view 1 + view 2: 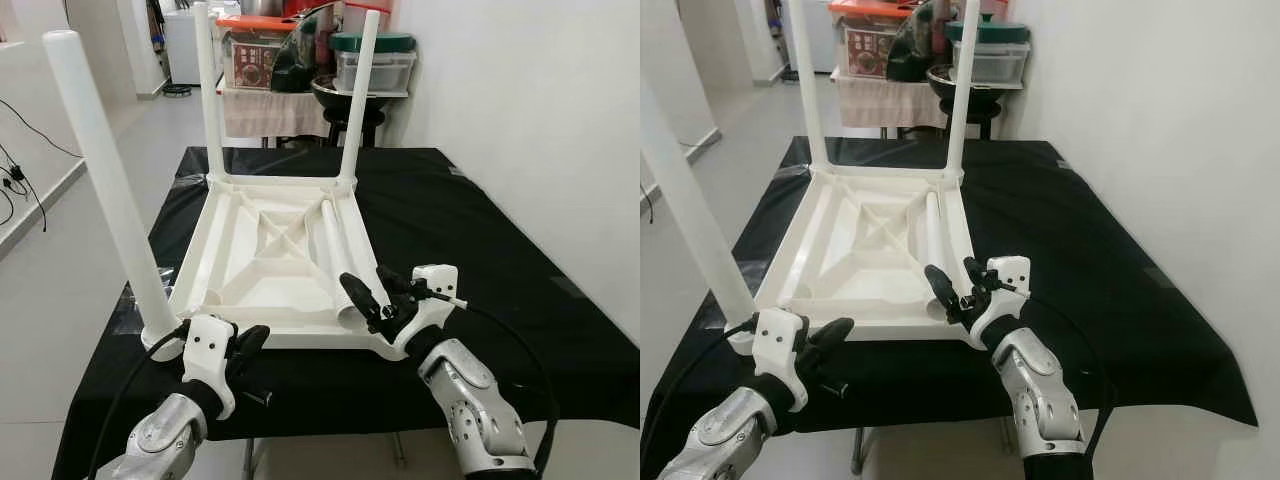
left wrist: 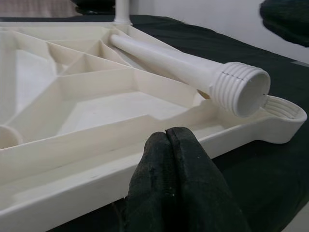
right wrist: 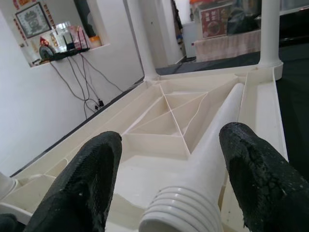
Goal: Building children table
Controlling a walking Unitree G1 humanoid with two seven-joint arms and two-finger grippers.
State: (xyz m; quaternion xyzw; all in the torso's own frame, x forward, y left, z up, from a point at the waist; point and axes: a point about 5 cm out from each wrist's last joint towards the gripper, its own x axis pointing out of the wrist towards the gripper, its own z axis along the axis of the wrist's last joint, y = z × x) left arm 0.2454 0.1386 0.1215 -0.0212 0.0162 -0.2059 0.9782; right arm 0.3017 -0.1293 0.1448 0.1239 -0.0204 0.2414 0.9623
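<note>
The white plastic tabletop lies upside down on the black-covered table. Three white legs stand upright in its corners: two at the far side and one at the near left. A loose fourth leg lies inside the tabletop along its right side, threaded end toward me. My right gripper is open, its fingers either side of that threaded end. My left gripper is shut and empty, just in front of the tabletop's near edge. The near-right corner socket holds no leg.
A white wall runs along the right. Behind the table stand a black stool and a low shelf with storage boxes. Cables hang down the wall at the left. Bare black cloth lies to the right of the tabletop.
</note>
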